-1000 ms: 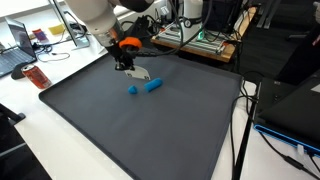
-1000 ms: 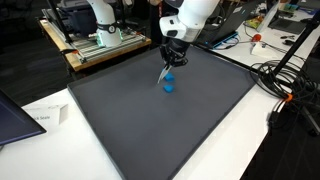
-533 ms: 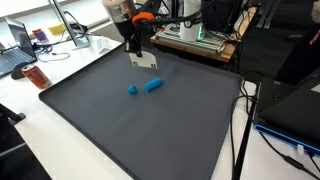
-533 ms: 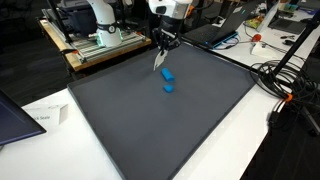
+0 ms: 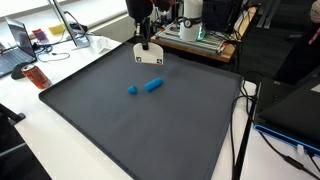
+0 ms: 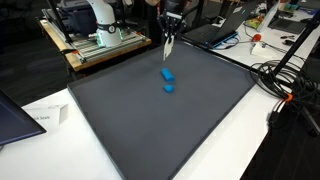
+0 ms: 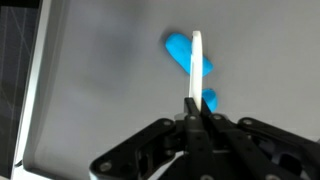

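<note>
high over the dark mat (image 5: 150, 130), gripper (image 5: 146, 44) clenched on a white card (image 5: 148, 56), blue cylinder (image 5: 153, 85) well below

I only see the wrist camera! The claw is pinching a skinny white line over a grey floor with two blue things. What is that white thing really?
Observer: In the exterior views, the thin white sheet is wide and flat. You are looking at its edge.
Operator: Is it touching the floor?
Observer: It seems not. The gripper is shut on its top and holds it up over the dark grey mat, near the mat's far edge.
Operator: What's outside the mat?
Observer: A white table, with an open laptop on it.
</note>
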Action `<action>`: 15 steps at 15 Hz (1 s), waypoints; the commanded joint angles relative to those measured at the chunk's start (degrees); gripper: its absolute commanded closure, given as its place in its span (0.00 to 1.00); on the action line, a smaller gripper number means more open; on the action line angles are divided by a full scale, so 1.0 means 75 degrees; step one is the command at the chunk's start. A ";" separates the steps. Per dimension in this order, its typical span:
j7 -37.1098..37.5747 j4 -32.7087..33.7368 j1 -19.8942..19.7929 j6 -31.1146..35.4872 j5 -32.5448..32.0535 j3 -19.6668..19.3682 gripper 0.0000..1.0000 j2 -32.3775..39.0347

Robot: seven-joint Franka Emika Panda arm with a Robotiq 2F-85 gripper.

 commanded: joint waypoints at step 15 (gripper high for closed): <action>0.0271 0.0316 -0.0125 0.0189 -0.0132 0.0287 0.99 0.0616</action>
